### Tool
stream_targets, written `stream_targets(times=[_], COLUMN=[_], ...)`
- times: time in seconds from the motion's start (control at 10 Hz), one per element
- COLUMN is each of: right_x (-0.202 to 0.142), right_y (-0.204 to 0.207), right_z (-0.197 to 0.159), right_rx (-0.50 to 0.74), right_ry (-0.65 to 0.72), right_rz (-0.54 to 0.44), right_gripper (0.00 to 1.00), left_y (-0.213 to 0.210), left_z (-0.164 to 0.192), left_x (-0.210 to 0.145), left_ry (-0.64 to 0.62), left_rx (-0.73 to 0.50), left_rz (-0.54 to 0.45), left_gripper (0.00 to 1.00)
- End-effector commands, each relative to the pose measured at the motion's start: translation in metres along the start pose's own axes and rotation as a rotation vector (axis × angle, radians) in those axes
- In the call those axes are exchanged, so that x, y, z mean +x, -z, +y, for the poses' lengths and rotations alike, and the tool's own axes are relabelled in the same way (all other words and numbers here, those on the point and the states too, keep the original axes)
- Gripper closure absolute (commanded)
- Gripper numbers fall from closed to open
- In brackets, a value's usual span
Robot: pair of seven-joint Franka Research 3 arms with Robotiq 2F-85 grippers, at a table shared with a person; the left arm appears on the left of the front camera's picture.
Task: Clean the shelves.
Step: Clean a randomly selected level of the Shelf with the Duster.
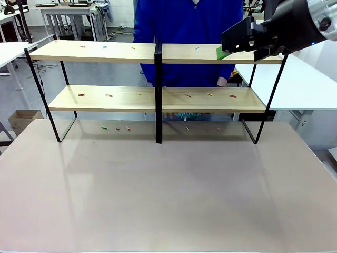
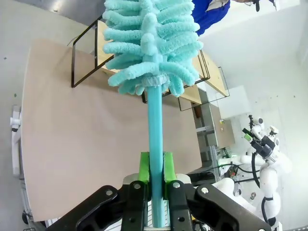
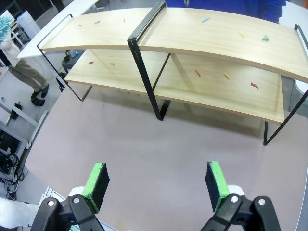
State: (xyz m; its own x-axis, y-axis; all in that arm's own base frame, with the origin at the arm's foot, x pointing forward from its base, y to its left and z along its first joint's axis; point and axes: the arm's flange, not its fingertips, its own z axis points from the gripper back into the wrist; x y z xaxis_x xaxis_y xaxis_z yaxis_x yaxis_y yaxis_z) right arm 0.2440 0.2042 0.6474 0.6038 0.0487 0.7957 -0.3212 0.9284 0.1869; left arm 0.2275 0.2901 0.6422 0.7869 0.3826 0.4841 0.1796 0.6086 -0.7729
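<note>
the shelves [image 1: 158, 97] stand across the far part of a beige table [image 1: 168, 200]: two long light-wood boards in a thin black frame, with a black post [image 1: 158, 89] at the middle. in the left wrist view, the left gripper [image 2: 155, 168] is clamped on the handle of a fluffy teal duster [image 2: 151, 43]. the duster's head is raised in front of the shelves [image 2: 214, 79]. to the left of the shelves, down on the floor, sits a brown cardboard box [image 1: 23, 118]. small coloured scraps [image 1: 108, 95] lie scattered along both boards, left and right of the post. a few more lie on the table under the lower board. behind the shelves, near the post, stands a person in a blue top [image 1: 187, 21]. at the right end of the upper board is the right gripper [image 1: 224, 48], its green pad level with the board's front edge; whether it touches the wood cannot be told. in the right wrist view its two green pads [image 3: 96, 185] are spread wide apart with nothing between them, facing the shelves [image 3: 192, 53] from the near side.
</note>
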Motion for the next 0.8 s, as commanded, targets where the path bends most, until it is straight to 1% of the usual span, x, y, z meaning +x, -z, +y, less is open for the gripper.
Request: stream_targets(times=[0.0,0.1,0.2,0.3,0.4,0.5,0.6,0.7], right_x=[0.000,0.000,0.000,0.000,0.000,0.000,0.000,0.000], right_y=[0.001,0.001,0.001,0.001,0.001,0.001,0.001,0.001], right_z=[0.000,0.000,0.000,0.000,0.000,0.000,0.000,0.000], right_rx=[0.004,0.004,0.004,0.004,0.004,0.004,0.004,0.004], right_ry=[0.003,0.003,0.003,0.003,0.003,0.003,0.003,0.003], right_rz=[-0.001,-0.001,-0.001,-0.001,-0.001,-0.001,-0.001,-0.001], right_gripper=[0.00,0.00,0.00,0.00,0.00,0.00,0.00,0.00], left_y=[-0.003,-0.003,0.000,0.014,0.024,0.046,0.069,0.096], left_z=[-0.001,-0.001,0.000,-0.020,-0.036,-0.056,-0.068,-0.072], left_x=[-0.001,-0.001,0.000,0.012,0.012,0.002,-0.011,-0.023], left_ry=[0.021,0.021,0.000,0.141,0.227,0.322,0.446,0.590], left_rx=[0.004,0.004,0.000,-0.045,-0.111,-0.053,0.011,0.035], left_rz=[0.008,0.008,0.000,0.152,0.268,0.386,0.542,0.744], left_gripper=[1.00,1.00,0.87,0.87,0.87,0.87,0.87,0.87])
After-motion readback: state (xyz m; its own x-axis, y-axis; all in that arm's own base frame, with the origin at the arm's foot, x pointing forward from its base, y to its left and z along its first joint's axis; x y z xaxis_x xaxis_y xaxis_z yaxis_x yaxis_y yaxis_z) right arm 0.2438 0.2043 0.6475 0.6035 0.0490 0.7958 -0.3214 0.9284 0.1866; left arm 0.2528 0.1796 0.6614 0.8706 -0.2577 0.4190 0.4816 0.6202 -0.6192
